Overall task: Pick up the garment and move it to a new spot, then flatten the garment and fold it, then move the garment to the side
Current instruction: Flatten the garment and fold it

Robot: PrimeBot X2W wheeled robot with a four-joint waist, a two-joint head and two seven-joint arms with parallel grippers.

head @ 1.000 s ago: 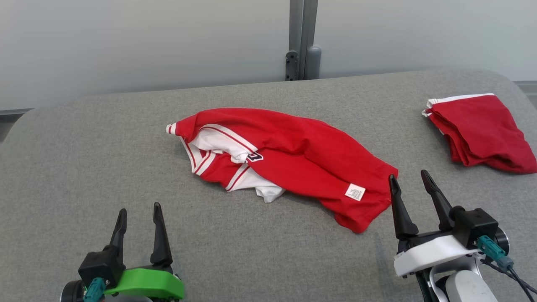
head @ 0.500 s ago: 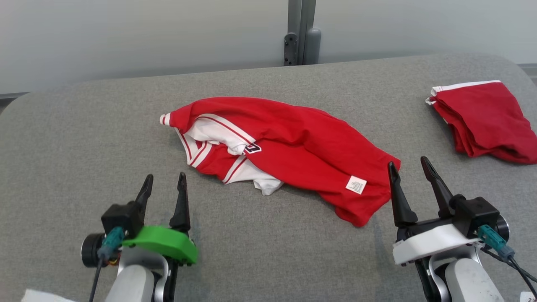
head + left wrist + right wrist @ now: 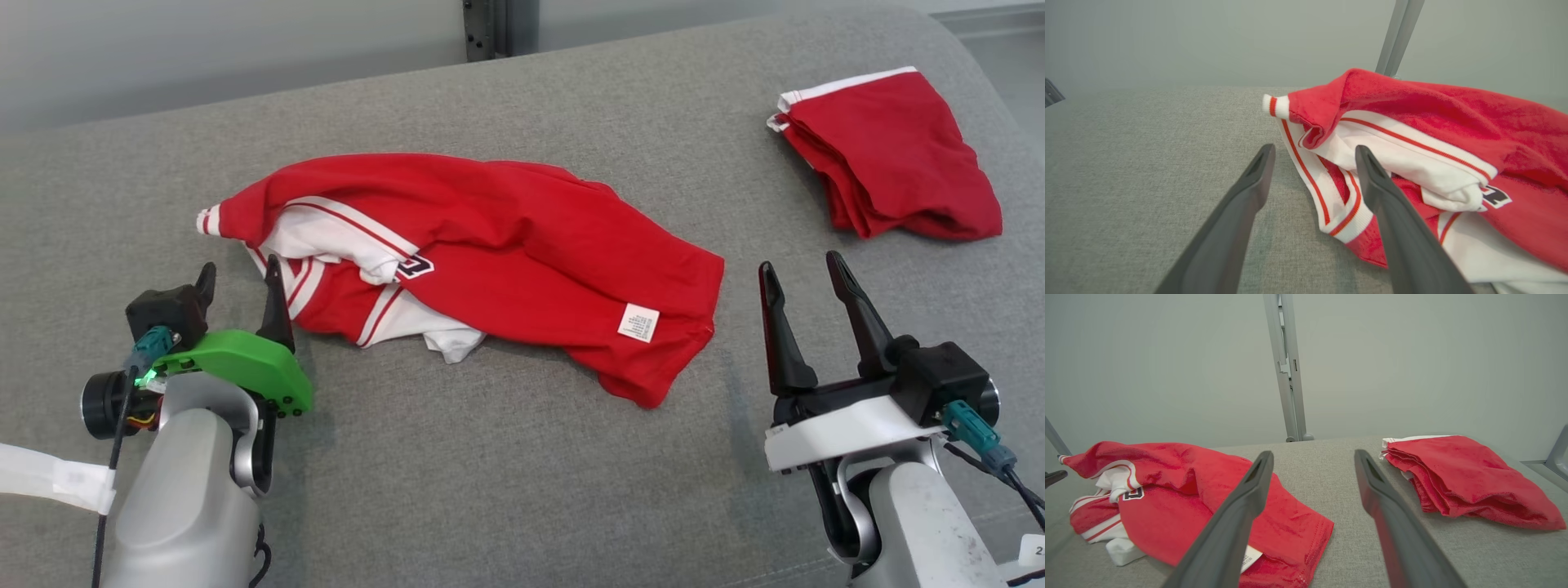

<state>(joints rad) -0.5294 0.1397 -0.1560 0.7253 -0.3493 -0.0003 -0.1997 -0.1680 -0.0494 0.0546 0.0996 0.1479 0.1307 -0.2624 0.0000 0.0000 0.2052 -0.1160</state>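
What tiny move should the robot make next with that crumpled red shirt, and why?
Probably ease the left claw forward and down over the striped edge of the red jersey. The claw is open and holds nothing, that edge lies just ahead of its tips, and the jersey lies crumpled, unlifted.

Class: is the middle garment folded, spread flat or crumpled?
Crumpled. The garment lies bunched, its white striped parts twisted under loose red folds.
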